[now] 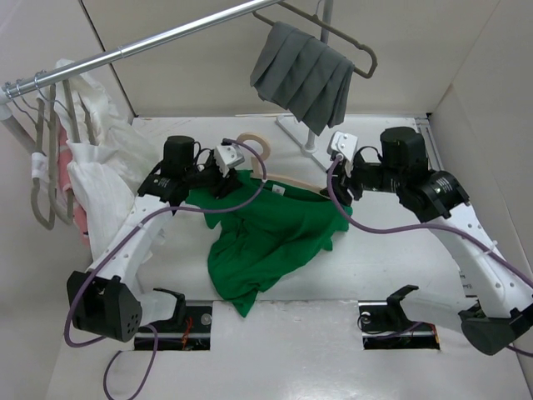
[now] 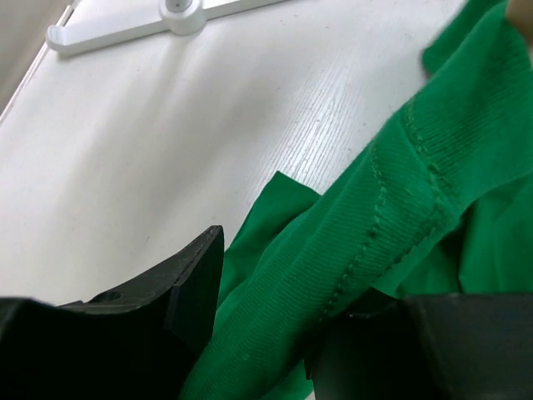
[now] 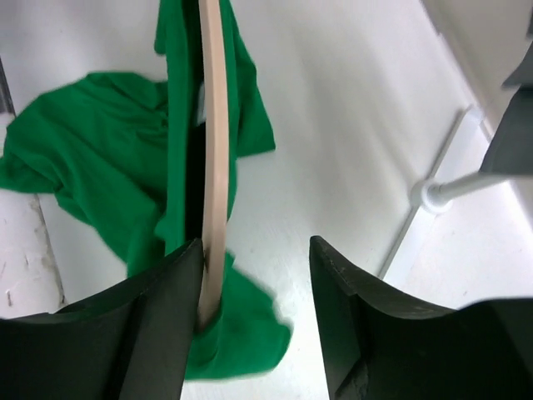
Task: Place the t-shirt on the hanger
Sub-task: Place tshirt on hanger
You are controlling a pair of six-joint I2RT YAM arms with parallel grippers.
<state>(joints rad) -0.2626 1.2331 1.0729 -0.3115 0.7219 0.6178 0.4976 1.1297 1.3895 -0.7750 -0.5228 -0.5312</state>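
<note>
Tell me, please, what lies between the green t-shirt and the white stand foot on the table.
Only bare white table lies between the t-shirt and the white stand foot; the left wrist view shows it.

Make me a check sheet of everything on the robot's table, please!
Surface: white table, no spills seen.
Job's things: green t-shirt crumpled mid-table, collar lifted; beige hanger at its collar, partly covered by cloth.
Clutter: white rack foot near the far edge.
Grippers: left pincer shut on the t-shirt collar; right pincer open, hanger arm beside one finger.
Cables: purple cable loops over the t-shirt.
Surroundings: rail with grey cloth, white garments, grey hangers.
</note>
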